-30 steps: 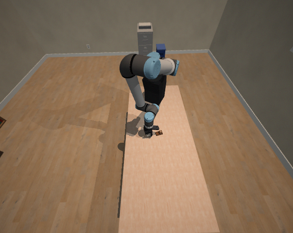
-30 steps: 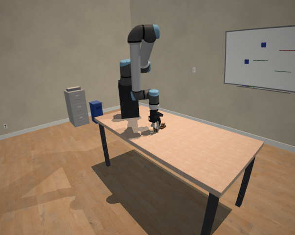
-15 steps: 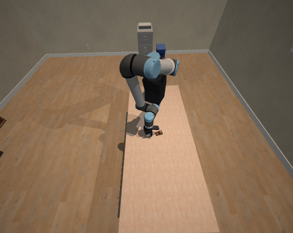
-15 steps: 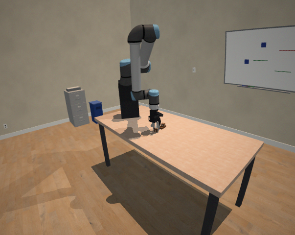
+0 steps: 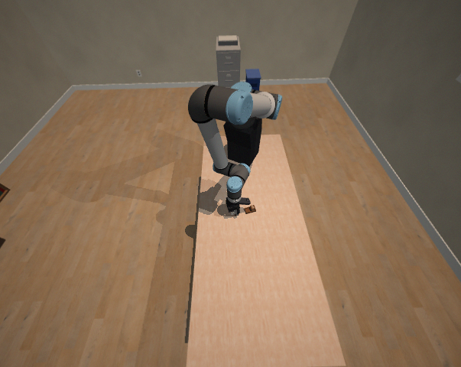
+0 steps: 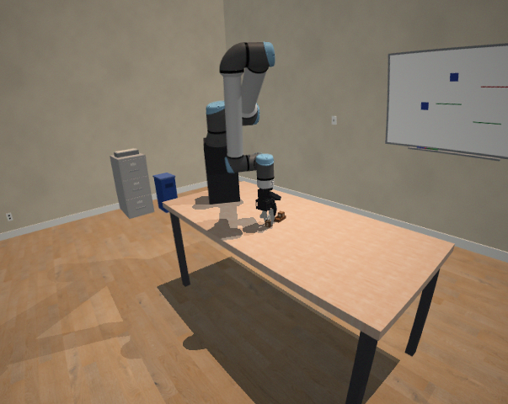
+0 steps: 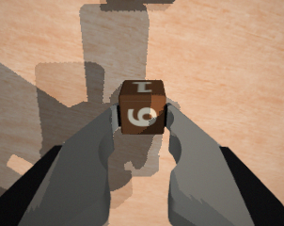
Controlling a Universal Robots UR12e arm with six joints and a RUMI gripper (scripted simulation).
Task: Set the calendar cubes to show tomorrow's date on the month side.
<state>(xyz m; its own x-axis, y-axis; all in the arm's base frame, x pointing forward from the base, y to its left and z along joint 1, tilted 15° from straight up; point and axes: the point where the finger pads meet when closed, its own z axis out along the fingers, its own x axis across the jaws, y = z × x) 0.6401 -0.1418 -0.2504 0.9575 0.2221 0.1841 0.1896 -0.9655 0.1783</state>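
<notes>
A brown cube (image 7: 141, 123) (image 6: 268, 224) with pale digits is between the fingertips at the table surface. In the wrist view its upper face shows a 6 or 9, and the face beyond it shows what looks like a sideways 1. My gripper (image 7: 143, 104) (image 6: 268, 220) points down and is shut on this cube, one pad against each side. The small brown tray (image 5: 248, 211) (image 6: 280, 219) stands on the table beside the gripper, with another brown cube (image 5: 252, 207) (image 6: 281, 214) on it. The digits on that cube and the month's name are too small to read.
The long wooden table (image 5: 261, 296) (image 6: 332, 256) carries the arm's black pedestal (image 5: 242, 142) (image 6: 222, 178) at its far end. A grey cabinet (image 5: 228, 63) (image 6: 134, 187) and a blue bin (image 5: 252, 78) (image 6: 165, 191) stand on the floor beyond. The gripper's shadow falls around the held cube.
</notes>
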